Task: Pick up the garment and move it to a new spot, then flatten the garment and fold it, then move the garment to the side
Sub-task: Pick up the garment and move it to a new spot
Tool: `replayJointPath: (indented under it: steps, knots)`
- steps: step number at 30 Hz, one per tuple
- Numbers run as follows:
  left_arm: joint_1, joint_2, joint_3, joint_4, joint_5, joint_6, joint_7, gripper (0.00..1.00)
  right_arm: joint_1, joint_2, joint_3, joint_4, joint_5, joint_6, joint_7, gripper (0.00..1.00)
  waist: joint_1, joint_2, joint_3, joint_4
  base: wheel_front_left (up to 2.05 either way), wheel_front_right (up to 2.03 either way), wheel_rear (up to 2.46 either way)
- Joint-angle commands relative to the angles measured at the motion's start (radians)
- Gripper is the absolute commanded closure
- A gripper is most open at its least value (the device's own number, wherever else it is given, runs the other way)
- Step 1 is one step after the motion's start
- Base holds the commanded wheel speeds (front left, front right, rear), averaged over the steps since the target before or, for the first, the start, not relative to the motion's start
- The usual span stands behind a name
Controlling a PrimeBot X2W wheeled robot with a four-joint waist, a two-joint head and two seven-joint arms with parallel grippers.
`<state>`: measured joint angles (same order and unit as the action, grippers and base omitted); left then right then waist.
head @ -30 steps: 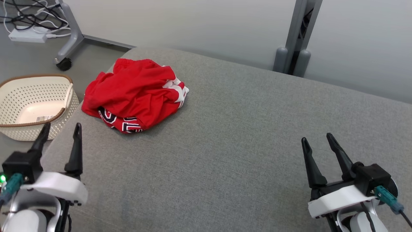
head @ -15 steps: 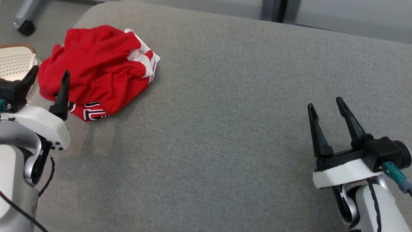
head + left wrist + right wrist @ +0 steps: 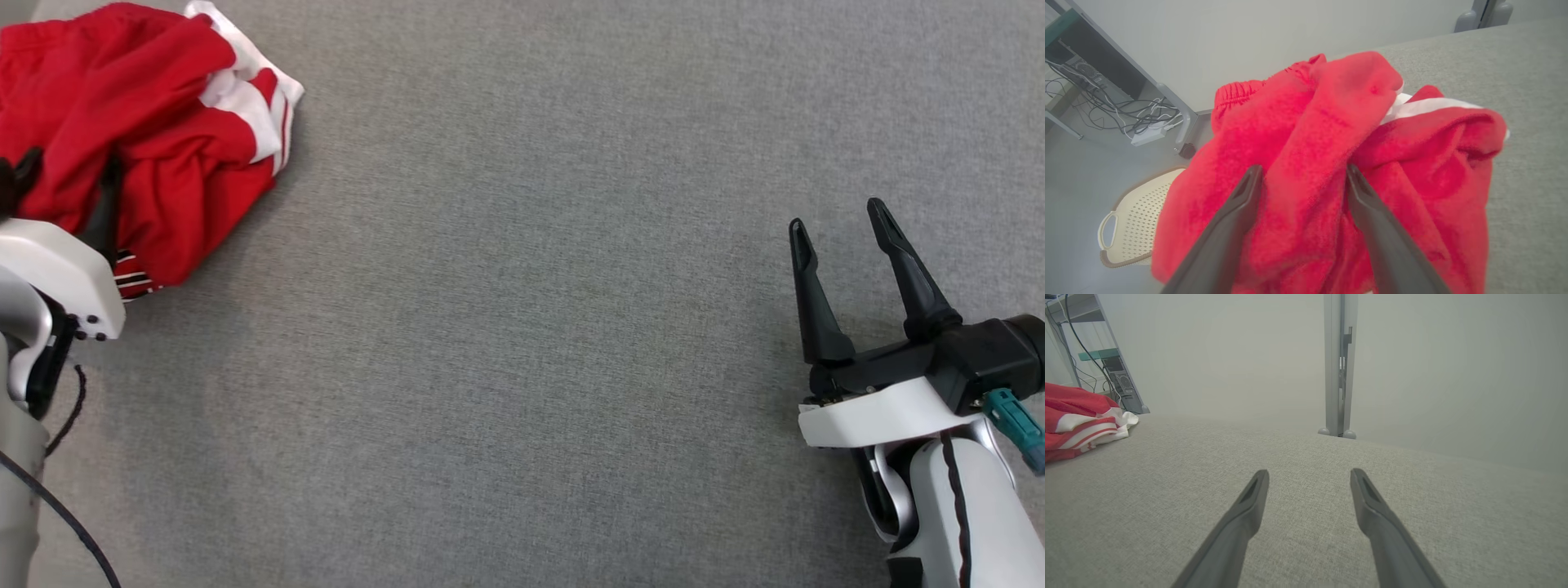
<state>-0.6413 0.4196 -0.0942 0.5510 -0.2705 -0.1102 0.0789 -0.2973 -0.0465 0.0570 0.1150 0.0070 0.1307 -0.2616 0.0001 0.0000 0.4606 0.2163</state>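
The garment [image 3: 155, 122] is a crumpled red piece with white stripes and dark lettering, lying on the grey cushion at the head view's top left. My left gripper [image 3: 65, 175] is open and pushed into the heap. In the left wrist view its two dark fingers [image 3: 1237, 212] straddle a raised red fold of the garment [image 3: 1306, 134], jaws wide apart. My right gripper [image 3: 837, 216] stands open over bare cushion at the far right, nothing between its fingers [image 3: 1249, 514]. The right wrist view has the garment [image 3: 1077, 416] far off at its left edge.
The grey cushion [image 3: 531, 327] spreads wide between the two arms. Beyond its far left corner a cream perforated basket [image 3: 1126, 216] sits on the floor, near a wheeled stand leg [image 3: 1186, 122] and cables [image 3: 1126, 114]. A grey post [image 3: 1339, 363] rises behind the cushion's far edge.
The head camera has tilted down and forward, so the scene has shifted up and left. My left gripper has moved forward onto the garment, still open. My right gripper has stayed open over bare cushion.
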Motion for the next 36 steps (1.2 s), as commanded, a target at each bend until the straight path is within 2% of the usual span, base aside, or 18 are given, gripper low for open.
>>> replayJointPath:
  steps: [1, 8, 9, 12, 13, 25, 36]
  knots:
    - [-0.036, 0.016, -0.001, 0.038, 0.013, 0.004, -0.002, 0.00, -0.006, -0.007, 0.000, -0.009, -0.006, 0.000, -0.006, 0.00, -0.0001, 0.0000, 0.020, -0.015, 0.00, 0.00, 0.00]
    - [-0.091, 0.033, -0.009, 0.137, 0.011, 0.001, -0.002, 0.00, -0.006, -0.007, 0.007, -0.019, -0.016, 0.000, -0.006, 0.00, -0.0001, 0.0000, 0.041, -0.029, 0.00, 0.00, 0.00]
    - [-0.099, 0.035, -0.012, 0.148, 0.012, 0.000, -0.005, 0.09, -0.006, -0.007, 0.008, -0.020, -0.017, 0.000, -0.006, 0.00, -0.0001, 0.0000, 0.042, -0.030, 0.00, 0.00, 0.00]
    - [-0.122, 0.038, -0.015, 0.169, 0.000, -0.004, -0.006, 0.88, -0.001, -0.007, 0.009, -0.019, -0.016, 0.000, -0.006, 0.00, -0.0001, 0.0000, 0.037, -0.032, 0.00, 0.00, 0.00]
    - [-0.129, 0.040, -0.018, 0.173, -0.002, -0.005, -0.004, 1.00, 0.002, -0.007, 0.009, -0.016, -0.014, 0.000, -0.006, 0.00, -0.0001, 0.0000, 0.032, -0.033, 0.00, 0.00, 0.00]
    - [-0.177, 0.104, -0.057, 0.133, -0.001, -0.016, -0.050, 1.00, 0.018, -0.007, 0.039, 0.019, 0.037, 0.000, -0.006, 0.00, -0.0001, 0.0000, -0.068, -0.048, 0.00, 0.00, 0.00]
    - [-0.227, 0.160, -0.139, -0.025, 0.011, -0.019, -0.016, 1.00, 0.037, -0.007, 0.046, 0.041, 0.107, 0.000, -0.006, 0.00, -0.0001, 0.0000, -0.196, -0.101, 0.00, 0.00, 0.00]
